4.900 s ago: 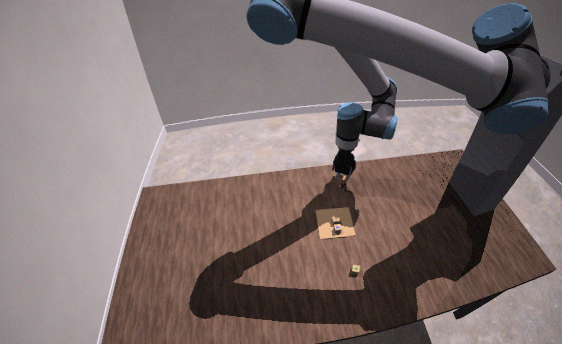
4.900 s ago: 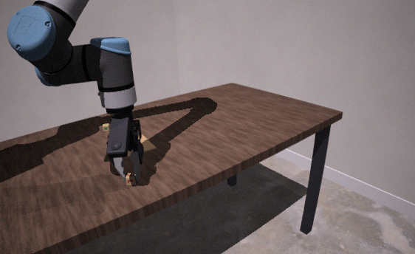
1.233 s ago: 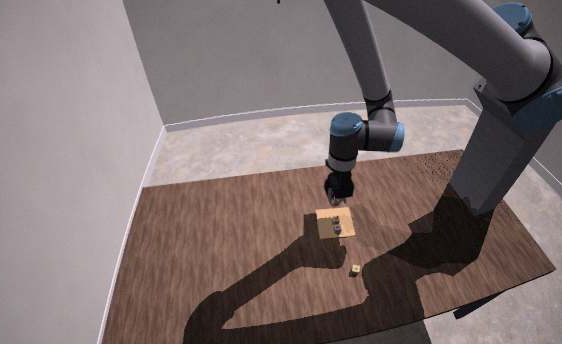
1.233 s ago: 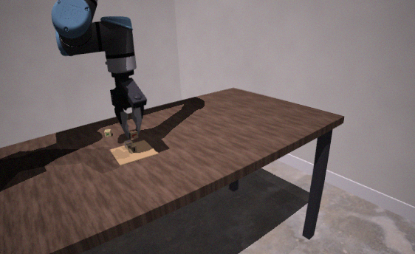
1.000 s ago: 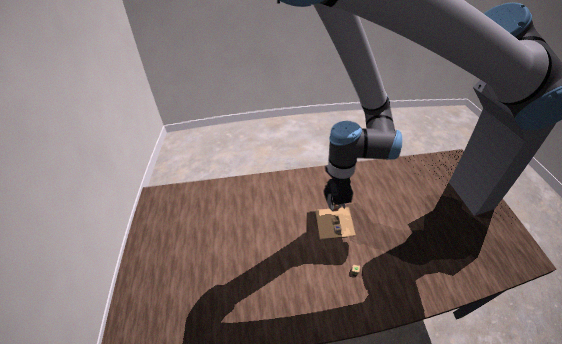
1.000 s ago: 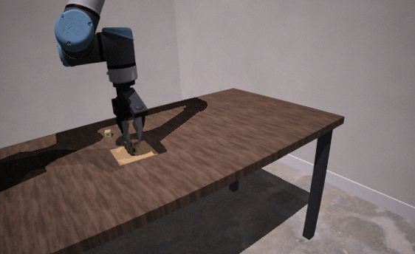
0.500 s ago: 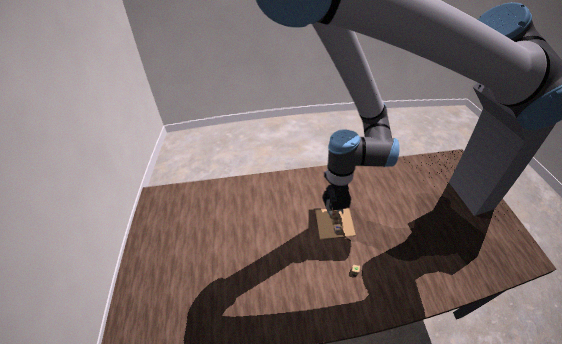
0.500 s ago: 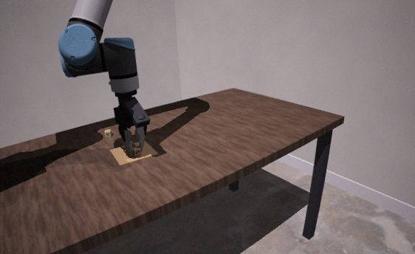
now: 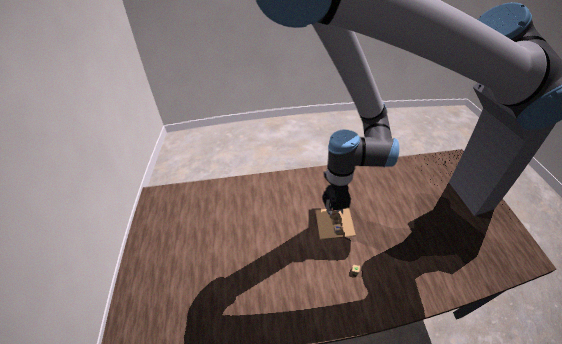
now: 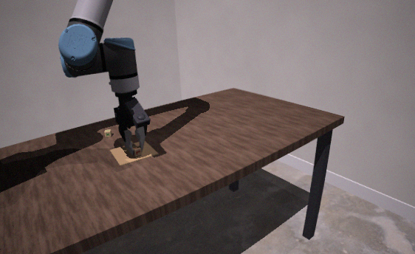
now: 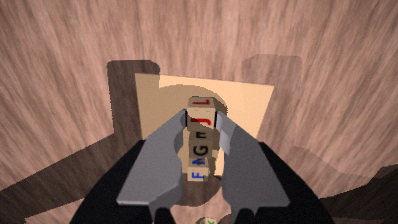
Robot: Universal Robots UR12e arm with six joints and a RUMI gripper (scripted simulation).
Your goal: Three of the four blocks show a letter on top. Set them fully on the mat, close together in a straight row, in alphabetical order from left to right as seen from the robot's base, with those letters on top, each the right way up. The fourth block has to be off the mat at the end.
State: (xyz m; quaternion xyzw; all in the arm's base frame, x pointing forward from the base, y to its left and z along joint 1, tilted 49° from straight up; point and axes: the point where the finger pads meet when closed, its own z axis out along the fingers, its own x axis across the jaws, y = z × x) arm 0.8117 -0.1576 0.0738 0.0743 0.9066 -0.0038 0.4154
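My gripper (image 11: pixel 200 110) is shut on a wooden block with a red J on top (image 11: pixel 201 121). It holds the block low over the tan mat (image 11: pixel 250 102), and I cannot tell whether the block touches it. In the wrist view, a block with a dark G (image 11: pixel 200 150) and one with a blue F (image 11: pixel 199 174) lie in line right behind it on the mat. The gripper (image 10: pixel 135 148) stands upright over the mat (image 10: pixel 130 156) in the exterior view. A fourth block with a green mark (image 9: pixel 355 270) lies on the table off the mat.
The mat (image 9: pixel 331 224) lies near the middle of the brown wooden table. The green-marked block also shows behind the gripper in the exterior view (image 10: pixel 108 133). The arm's base column (image 9: pixel 496 150) stands at the table's right side.
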